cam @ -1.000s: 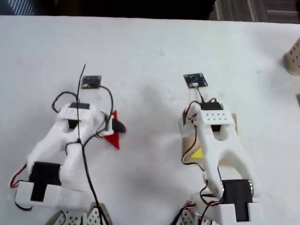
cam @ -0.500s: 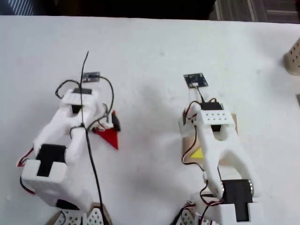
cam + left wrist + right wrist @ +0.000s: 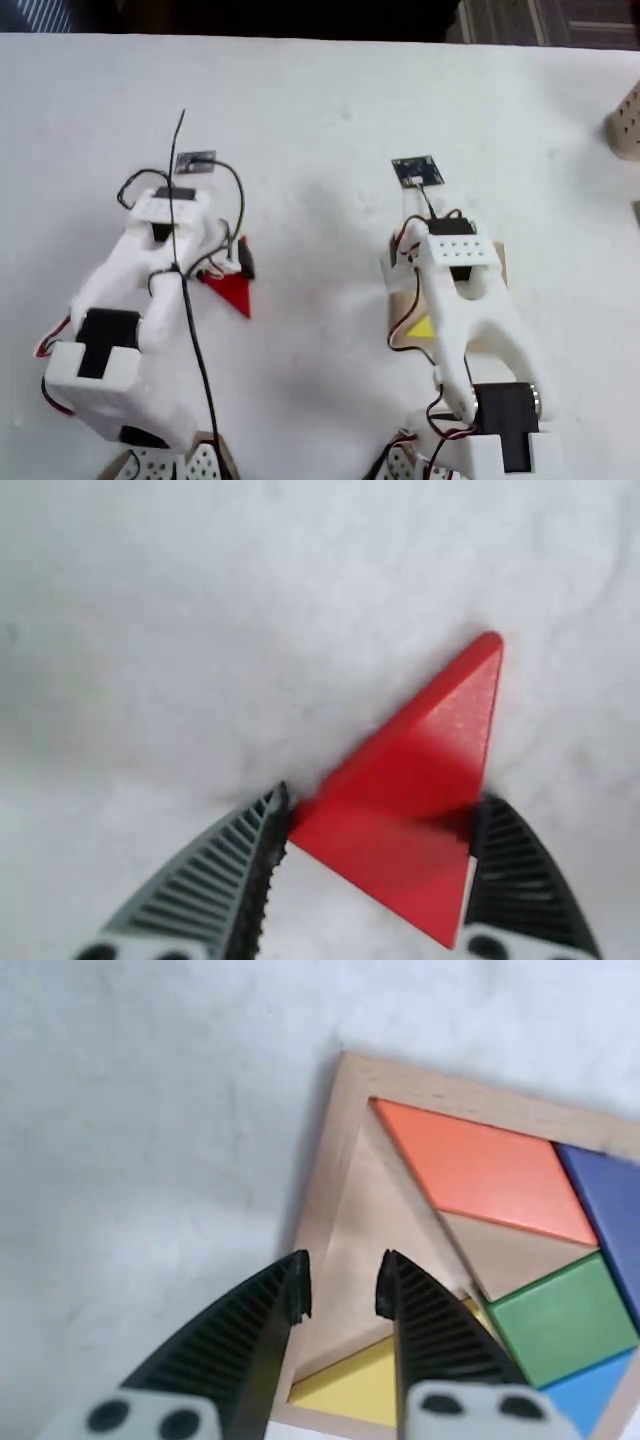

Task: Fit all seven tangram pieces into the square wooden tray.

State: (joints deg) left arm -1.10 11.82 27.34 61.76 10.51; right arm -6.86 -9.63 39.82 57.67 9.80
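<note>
Across the white table (image 3: 320,100), seen from the high camera, my left arm (image 3: 130,300) stands well apart from the wooden tray (image 3: 328,1160). My right arm (image 3: 470,310) hangs directly over the tray and covers most of it.

Through the right wrist camera I see one corner of the tray. A bare triangular patch of its floor lies just inside the rim, and a smaller bare patch lies deeper in. The right gripper (image 3: 342,1282) hovers above the larger bare patch, its ribbed fingers (image 3: 265,1330) only a narrow gap apart with nothing between them.

The red triangle (image 3: 410,810) lies on the table well away from the tray, on the left arm's side. The left gripper (image 3: 378,810) has it pinched: one finger presses a corner of the piece and the other presses the opposite edge.

Inside the tray, the orange parallelogram (image 3: 480,1170) sits along the rim beyond the bare patch. A dark blue piece (image 3: 605,1200) touches its far end. The green square (image 3: 560,1320) sits below those two, next to the smaller bare patch. A yellow piece (image 3: 345,1390) lies against the rim beneath the right gripper's fingers, and a light blue piece (image 3: 590,1395) touches the green square.
</note>
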